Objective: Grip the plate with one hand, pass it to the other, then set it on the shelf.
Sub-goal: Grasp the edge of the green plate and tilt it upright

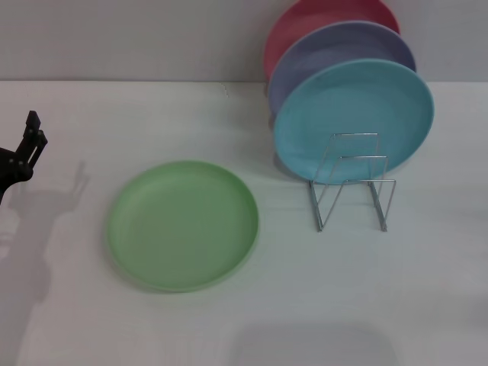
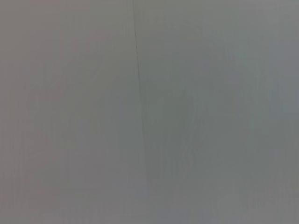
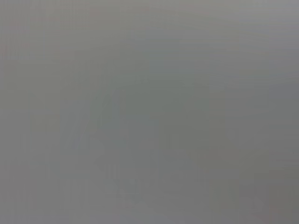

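Note:
The light green plate lies flat on the white table, left of centre in the head view. The silver wire rack stands to its right, with free loops at its front. My left gripper shows only as a black part at the far left edge, well apart from the plate. My right gripper is out of view. Both wrist views show only a plain grey surface.
Three plates stand upright in the rack: a light blue one in front, a lavender one behind it and a red one at the back. The white table ends at a grey wall.

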Robot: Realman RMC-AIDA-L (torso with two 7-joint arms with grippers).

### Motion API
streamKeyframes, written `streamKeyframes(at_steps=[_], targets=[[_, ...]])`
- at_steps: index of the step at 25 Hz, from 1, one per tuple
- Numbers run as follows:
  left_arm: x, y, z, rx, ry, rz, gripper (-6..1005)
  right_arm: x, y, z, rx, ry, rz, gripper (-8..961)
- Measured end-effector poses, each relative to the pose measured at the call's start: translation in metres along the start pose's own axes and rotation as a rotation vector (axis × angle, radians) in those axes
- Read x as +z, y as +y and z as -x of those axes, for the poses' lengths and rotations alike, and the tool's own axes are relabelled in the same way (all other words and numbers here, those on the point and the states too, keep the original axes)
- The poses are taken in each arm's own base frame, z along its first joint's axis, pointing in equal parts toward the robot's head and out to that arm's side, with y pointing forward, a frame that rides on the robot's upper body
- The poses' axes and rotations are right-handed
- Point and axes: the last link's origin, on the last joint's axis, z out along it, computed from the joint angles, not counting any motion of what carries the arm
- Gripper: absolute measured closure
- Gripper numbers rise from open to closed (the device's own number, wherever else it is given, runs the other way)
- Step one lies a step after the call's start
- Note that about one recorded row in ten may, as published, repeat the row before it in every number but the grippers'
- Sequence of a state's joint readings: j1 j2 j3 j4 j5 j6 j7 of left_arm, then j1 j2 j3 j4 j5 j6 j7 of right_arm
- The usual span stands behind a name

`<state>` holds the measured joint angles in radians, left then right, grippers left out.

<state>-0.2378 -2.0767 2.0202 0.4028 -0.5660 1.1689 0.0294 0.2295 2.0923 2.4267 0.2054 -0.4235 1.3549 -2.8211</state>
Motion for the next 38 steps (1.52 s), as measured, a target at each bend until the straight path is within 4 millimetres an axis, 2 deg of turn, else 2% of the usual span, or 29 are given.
streamKeyframes(at_steps=[11, 14, 15, 16, 19, 20, 21, 24, 25, 26, 30, 32, 36, 38], targets=[[0.005, 0.006, -0.003, 0.001, 0.004, 0.020, 154, 0.000, 0.001, -0.001, 0.003, 0.005, 0.000, 145], [0.019, 0.013, -0.009, 0.013, -0.014, 0.039, 159, 0.000, 0.001, -0.001, 0.003, 0.005, 0.000, 145], [0.034, 0.019, -0.017, 0.034, -0.057, 0.071, 160, 0.001, 0.002, -0.001, 0.004, 0.005, 0.001, 145], [0.034, 0.019, -0.017, 0.034, -0.057, 0.071, 162, 0.001, 0.002, -0.001, 0.004, 0.005, 0.001, 145], [0.053, 0.027, -0.035, 0.024, -0.152, 0.131, 166, 0.002, 0.002, -0.002, 0.004, 0.010, 0.000, 145], [0.065, 0.034, -0.054, 0.008, -0.216, 0.170, 168, 0.002, 0.001, -0.003, 0.004, 0.016, -0.002, 145], [0.065, 0.034, -0.054, 0.008, -0.216, 0.170, 169, 0.002, 0.001, -0.003, 0.004, 0.016, -0.002, 145], [0.075, 0.041, -0.076, -0.011, -0.355, 0.206, 174, 0.002, 0.001, -0.003, 0.004, 0.021, -0.003, 144], [0.081, 0.044, -0.089, -0.039, -0.474, 0.220, 175, 0.002, 0.001, -0.004, 0.004, 0.028, -0.006, 144], [0.081, 0.044, -0.089, -0.039, -0.474, 0.220, 177, 0.002, 0.001, -0.004, 0.004, 0.028, -0.006, 144], [0.088, 0.041, -0.105, -0.078, -0.702, 0.245, 183, 0.005, 0.001, -0.007, 0.005, 0.049, -0.009, 145], [0.088, 0.042, -0.106, -0.087, -0.743, 0.264, 186, 0.005, 0.001, -0.007, 0.005, 0.051, -0.009, 145], [0.084, 0.043, -0.104, -0.081, -0.858, 0.325, 192, 0.007, 0.001, -0.008, 0.005, 0.056, -0.008, 144], [0.078, 0.043, -0.095, -0.069, -0.901, 0.337, 194, 0.008, 0.002, -0.008, 0.005, 0.057, -0.007, 144]])
